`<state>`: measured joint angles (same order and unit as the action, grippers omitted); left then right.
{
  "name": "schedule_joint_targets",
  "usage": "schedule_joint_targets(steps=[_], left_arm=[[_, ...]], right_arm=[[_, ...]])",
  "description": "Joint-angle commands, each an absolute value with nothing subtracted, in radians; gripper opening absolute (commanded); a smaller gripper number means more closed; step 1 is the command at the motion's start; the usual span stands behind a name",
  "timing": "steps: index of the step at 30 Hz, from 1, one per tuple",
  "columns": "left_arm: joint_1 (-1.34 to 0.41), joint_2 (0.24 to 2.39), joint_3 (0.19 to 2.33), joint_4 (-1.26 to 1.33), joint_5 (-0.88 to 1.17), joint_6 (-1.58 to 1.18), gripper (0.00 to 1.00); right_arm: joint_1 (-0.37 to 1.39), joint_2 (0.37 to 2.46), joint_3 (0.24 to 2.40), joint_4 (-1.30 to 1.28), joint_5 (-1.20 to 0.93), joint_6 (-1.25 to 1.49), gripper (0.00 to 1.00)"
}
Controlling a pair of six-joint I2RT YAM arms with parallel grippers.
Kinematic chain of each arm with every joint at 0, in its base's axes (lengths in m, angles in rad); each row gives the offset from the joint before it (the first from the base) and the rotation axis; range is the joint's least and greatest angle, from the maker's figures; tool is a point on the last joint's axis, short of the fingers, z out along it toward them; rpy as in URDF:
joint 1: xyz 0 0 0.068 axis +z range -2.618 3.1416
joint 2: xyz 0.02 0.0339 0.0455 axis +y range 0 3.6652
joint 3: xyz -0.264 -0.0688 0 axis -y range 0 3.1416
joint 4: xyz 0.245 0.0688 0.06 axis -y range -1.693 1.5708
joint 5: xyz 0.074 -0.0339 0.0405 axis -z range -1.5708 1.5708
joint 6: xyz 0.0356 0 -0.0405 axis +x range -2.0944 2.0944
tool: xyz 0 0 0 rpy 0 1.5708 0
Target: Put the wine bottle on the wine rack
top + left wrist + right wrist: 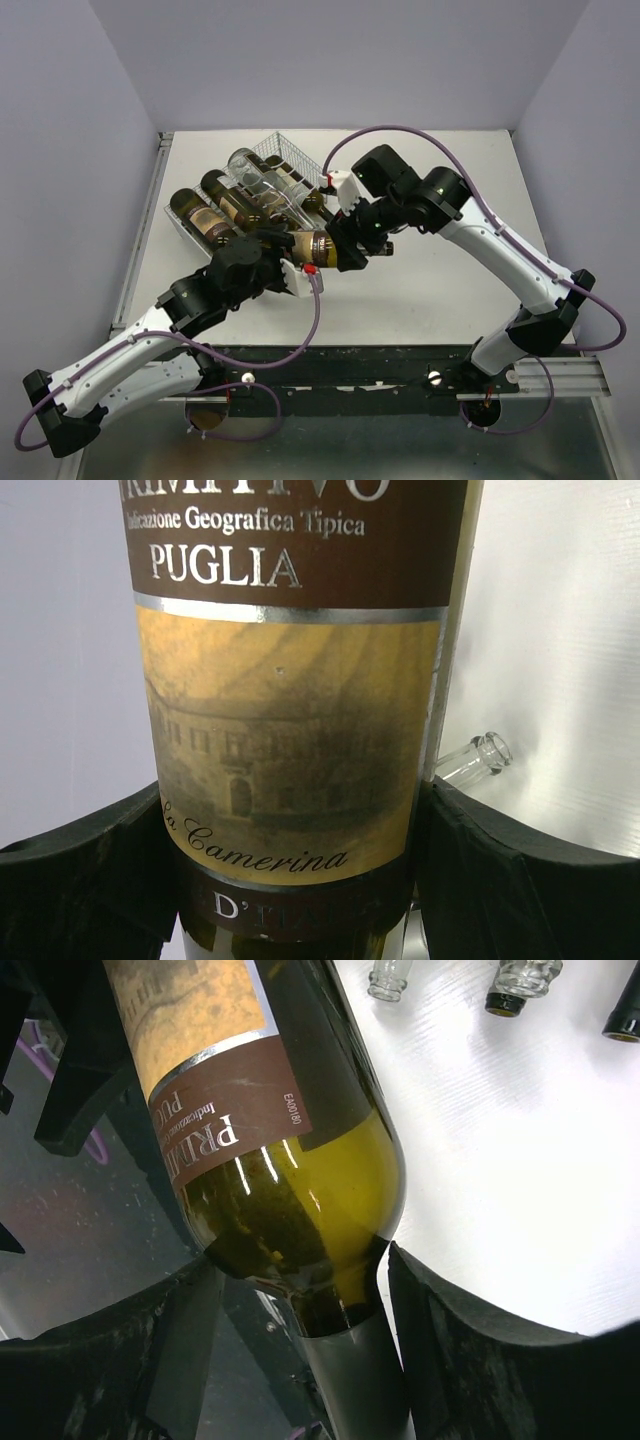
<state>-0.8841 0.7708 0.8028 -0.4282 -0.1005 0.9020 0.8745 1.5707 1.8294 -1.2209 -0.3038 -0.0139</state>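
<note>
Your left gripper [290,798] is clamped on the labelled body of the wine bottle [290,700], which lies on its side just beside the near right corner of the wine rack [287,148]. The rack holds other bottles [205,215]. Your right gripper [300,1265] has its jaws on either side of the neck, though you cannot tell whether they grip it.

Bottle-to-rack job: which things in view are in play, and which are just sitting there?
In play: wine bottle; left gripper, clamped on its body; right gripper, open around its neck; wine rack.
Just sitting there: other bottles lying in the rack; purple cables.
</note>
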Motion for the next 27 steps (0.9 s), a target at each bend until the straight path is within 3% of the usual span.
schedule_joint_targets(steps=[1, 4, 7, 8, 15, 17, 20, 25, 27], left_arm=[[-0.881, 0.724, 0.808, -0.253, -0.130, 0.845, 0.00], [-0.881, 0.715, 0.796, -0.245, -0.140, 0.844, 0.00], [-0.881, 0.698, 0.784, -0.236, -0.141, 0.844, 0.00], [-0.879, 0.695, 0.781, -0.233, -0.140, 0.845, 0.00], [-0.877, 0.681, 0.772, -0.213, -0.143, 0.850, 0.00], [-0.876, 0.681, 0.769, -0.203, -0.149, 0.853, 0.00], [-0.874, 0.686, 0.767, -0.196, -0.155, 0.854, 0.00], [-0.873, 0.689, 0.762, -0.163, -0.169, 0.841, 0.00], [-0.871, 0.683, 0.752, -0.135, -0.184, 0.838, 0.00]], right_arm=[[0.899, 1.574, 1.810, -1.253, -0.296, -0.026, 0.50], [0.903, 1.569, 1.810, -1.258, -0.299, -0.029, 0.49], [0.905, 1.563, 1.810, -1.259, -0.296, -0.038, 0.71], [0.907, 1.559, 1.810, -1.259, -0.296, -0.044, 0.75], [0.916, 1.552, 1.809, -1.261, -0.307, -0.058, 0.74], [0.925, 1.546, 1.804, -1.261, -0.284, -0.064, 0.67], [0.933, 1.543, 1.801, -1.261, -0.268, -0.063, 0.46], [0.945, 1.545, 1.793, -1.249, -0.221, -0.052, 0.06], [0.946, 1.539, 1.793, -1.229, -0.164, -0.048, 0.01]])
